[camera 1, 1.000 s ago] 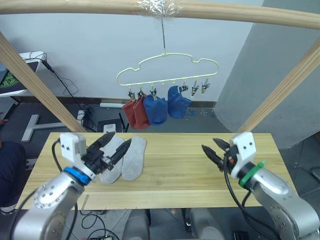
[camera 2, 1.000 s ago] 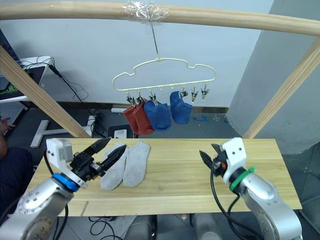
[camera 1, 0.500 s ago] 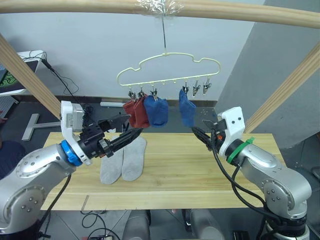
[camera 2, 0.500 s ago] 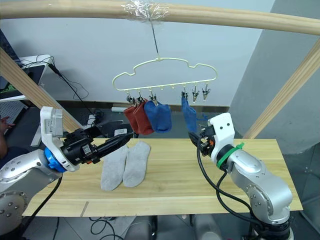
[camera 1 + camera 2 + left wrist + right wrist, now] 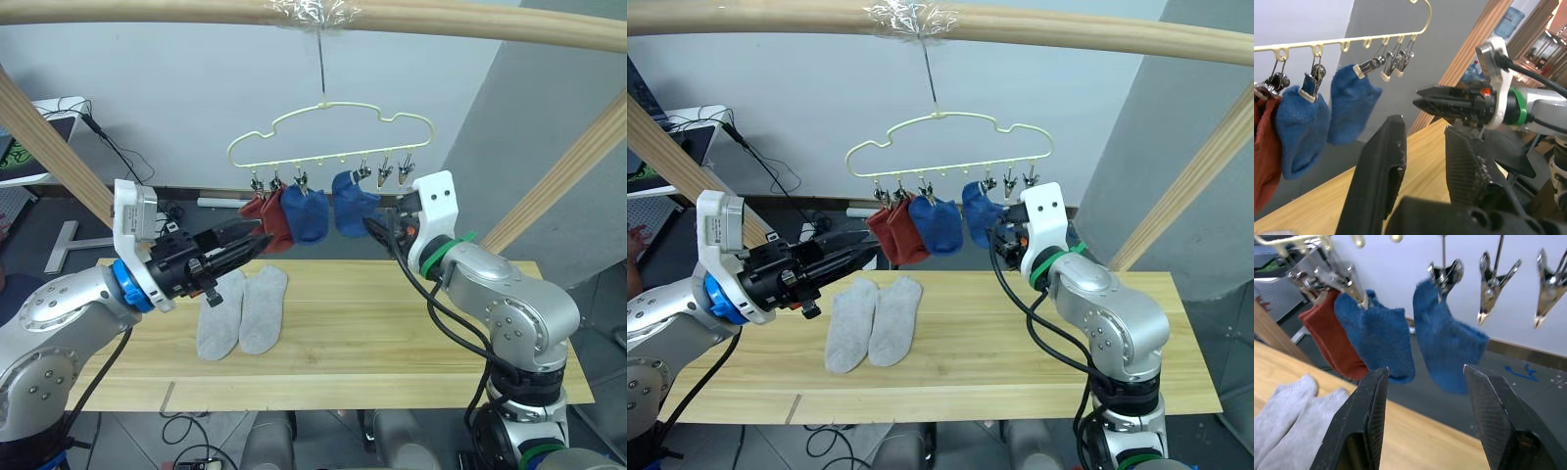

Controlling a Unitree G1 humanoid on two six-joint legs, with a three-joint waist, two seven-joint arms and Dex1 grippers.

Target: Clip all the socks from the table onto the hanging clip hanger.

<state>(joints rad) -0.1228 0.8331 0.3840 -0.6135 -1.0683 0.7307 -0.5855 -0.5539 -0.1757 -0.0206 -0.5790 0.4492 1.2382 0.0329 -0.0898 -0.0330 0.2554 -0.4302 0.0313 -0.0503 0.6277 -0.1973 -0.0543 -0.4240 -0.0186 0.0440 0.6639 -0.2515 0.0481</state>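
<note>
**Both pincers raised toward the hanger**

The right wrist view shows the right gripper (image 5: 1422,421) spread and empty, the second blue sock (image 5: 1447,345) hanging clipped just beyond its tips. In the head view the clip hanger (image 5: 328,137) carries four socks; two grey socks (image 5: 242,308) lie on the table (image 5: 392,343) below the left gripper (image 5: 250,242), which is closing. Half a second ago that blue sock hung edge-on; both arms have risen.

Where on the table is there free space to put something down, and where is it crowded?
The table is bare across its right half, from the two grey socks to its right edge, and along the front edge. The crowded part is the back, where the left hand and right hand are raised near the hung socks.
</note>
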